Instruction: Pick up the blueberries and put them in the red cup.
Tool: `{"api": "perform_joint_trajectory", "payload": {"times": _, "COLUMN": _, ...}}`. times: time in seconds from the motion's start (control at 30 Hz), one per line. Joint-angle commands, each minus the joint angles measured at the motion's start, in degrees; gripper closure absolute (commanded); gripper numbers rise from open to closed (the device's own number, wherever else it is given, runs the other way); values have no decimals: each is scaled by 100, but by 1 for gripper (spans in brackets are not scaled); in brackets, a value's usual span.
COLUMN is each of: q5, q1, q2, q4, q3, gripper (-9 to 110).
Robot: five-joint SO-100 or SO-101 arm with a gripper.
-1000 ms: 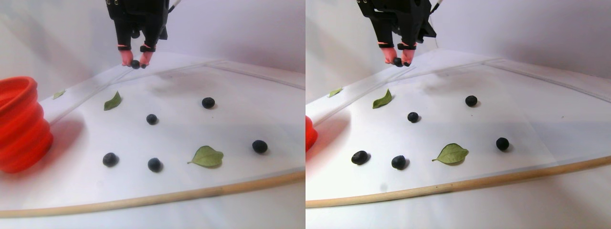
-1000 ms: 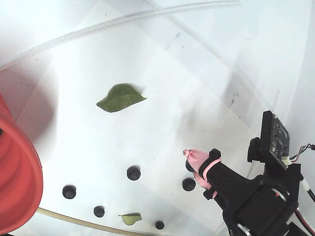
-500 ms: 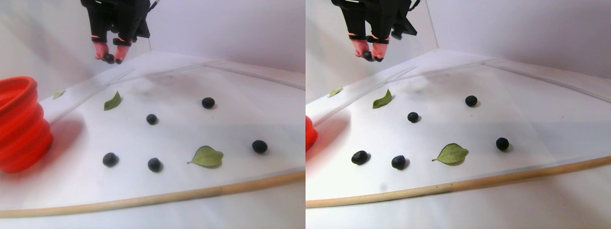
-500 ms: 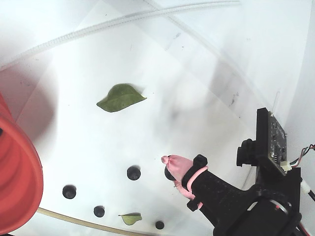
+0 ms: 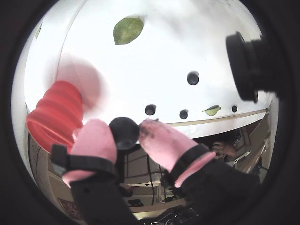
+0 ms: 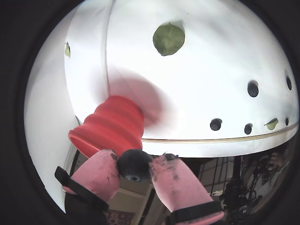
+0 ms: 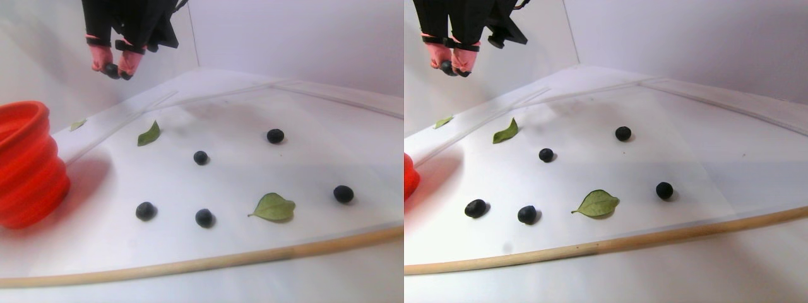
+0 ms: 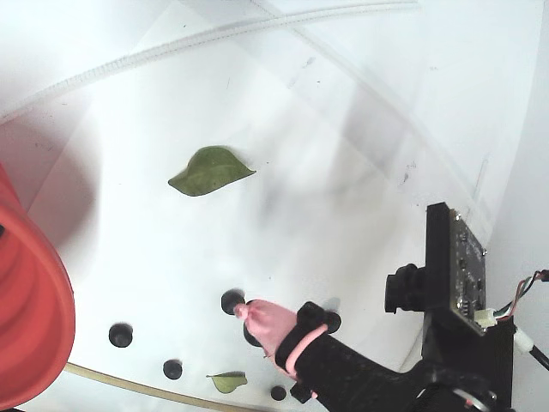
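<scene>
My gripper (image 7: 113, 71) hangs high above the table's far left, shut on one blueberry (image 7: 112, 69) between its pink fingertips (image 7: 99, 63). Both wrist views show that dark round berry (image 5: 123, 132) (image 6: 134, 164) pinched between the pads. The red cup (image 7: 25, 167) stands at the left edge, below the gripper, left of it and nearer the camera; it shows as a ribbed red body (image 6: 112, 126) (image 5: 58, 115) just beyond the fingertips. Several more blueberries (image 7: 201, 158) (image 7: 146, 211) lie loose on the white sheet. In the fixed view the gripper (image 8: 256, 330) is low, right of the cup (image 8: 30, 326).
Green leaves lie among the berries: one near the back left (image 7: 149, 134), one near the front (image 7: 274, 207), a small one by the wall (image 7: 78, 124). A wooden strip (image 7: 208, 262) edges the sheet's front. White walls stand close behind.
My gripper has carried the blueberry left and slightly up in the stereo view, from over the back of the sheet toward the red cup. The berries and leaves on the table have not moved.
</scene>
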Motion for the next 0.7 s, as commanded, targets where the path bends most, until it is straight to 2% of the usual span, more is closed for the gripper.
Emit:
{"api": "perform_joint_trajectory", "payload": {"times": 0.0, "q5": 132, "q1": -316, "q2": 492, "q4": 62, "q3": -53, "gripper": 90}}
{"api": "perform_joint_trajectory", "payload": {"times": 0.67, "q5": 835, "q1": -1301, "q2": -26, "q4": -211, "q3": 97, "gripper": 90}}
